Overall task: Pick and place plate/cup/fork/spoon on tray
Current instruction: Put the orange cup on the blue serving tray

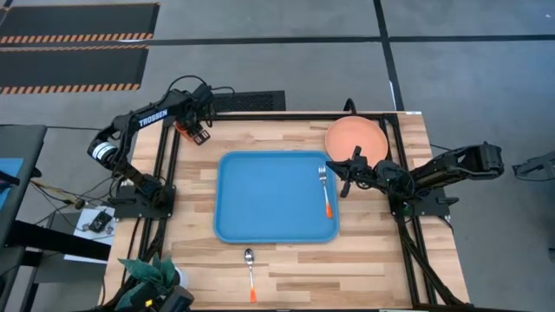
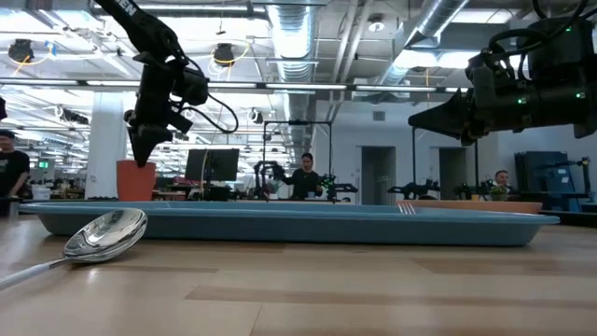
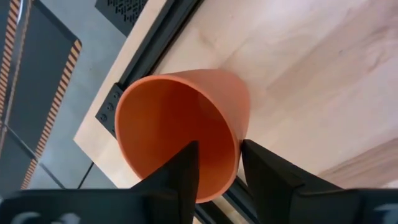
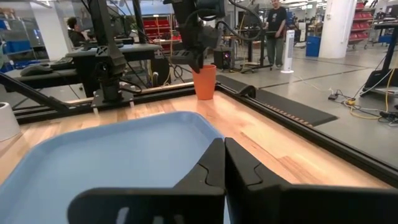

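The orange cup [image 1: 183, 128] stands upright on its base at the table's far left corner; it also shows in the low view [image 2: 136, 179] and the right wrist view [image 4: 204, 81]. My left gripper [image 1: 196, 132] comes down on it, open, with one finger inside the cup [image 3: 180, 124] and one outside. The blue tray [image 1: 260, 199] lies mid-table, and the fork [image 1: 326, 191] lies in it by its right rim. The salmon plate [image 1: 356, 139] lies at the far right. The spoon [image 1: 251, 273] lies near the near edge. My right gripper [image 1: 346, 179] is shut and empty, just right of the tray. My left gripper straddles the cup's wall at the rim [image 3: 234, 169] from above, one finger [image 3: 186, 171] inside the cup and one [image 3: 264, 171] outside. A gap shows between the inner finger and the wall. Whether the outer finger touches the wall, I cannot tell. The cup stands on the table.
Black frame rails [image 1: 169, 165] run along the table's left, right and far sides. People stand in the room beyond the table [image 2: 306, 177]. A plant [image 1: 152, 276] sits at the near left corner.
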Controlling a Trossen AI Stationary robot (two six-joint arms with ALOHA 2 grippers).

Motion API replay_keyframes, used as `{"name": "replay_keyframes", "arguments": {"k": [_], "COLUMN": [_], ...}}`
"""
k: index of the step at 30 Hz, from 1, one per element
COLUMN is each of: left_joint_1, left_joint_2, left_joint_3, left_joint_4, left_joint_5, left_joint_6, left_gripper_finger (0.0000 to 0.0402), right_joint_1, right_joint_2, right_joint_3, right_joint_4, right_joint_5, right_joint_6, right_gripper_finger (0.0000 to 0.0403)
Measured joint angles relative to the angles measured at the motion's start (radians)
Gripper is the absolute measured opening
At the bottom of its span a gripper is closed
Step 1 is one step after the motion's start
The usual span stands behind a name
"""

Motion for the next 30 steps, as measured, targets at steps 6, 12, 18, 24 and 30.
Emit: {"name": "replay_keyframes", "arguments": {"k": [6,12,18,24,30], "left_joint_1": [0.0,0.0,0.0,-0.013,-0.06], "left_joint_2": [0.0,0.0,-0.003,-0.056,-0.16], "left_joint_3": [0.0,0.0,0.006,0.006,0.006], "left_joint_4": [-0.013,-0.014,-0.024,-0.04,-0.083], "left_joint_5": [0.006,0.006,0.002,0.029,0.145], "left_joint_6": [0.029,0.059,0.081,0.113,0.131], "left_gripper_finger": [0.0079,0.0036,0.0005,0.0002,0.0001], "right_joint_1": [0.0,0.0,0.0,0.0,0.0], "right_joint_2": [0.0,0.0,0.0,0.0,0.0], "right_joint_3": [0.0,0.0,0.0,0.0,0.0], "right_joint_4": [0.0,0.0,0.0,-0.001,-0.002], "right_joint_5": [0.0,0.0,0.0,0.0,0.0], "right_joint_6": [0.001,0.001,0.001,0.0,0.0], "right_gripper_finger": [0.0011,0.0011,0.0011,0.0011,0.0011]}}
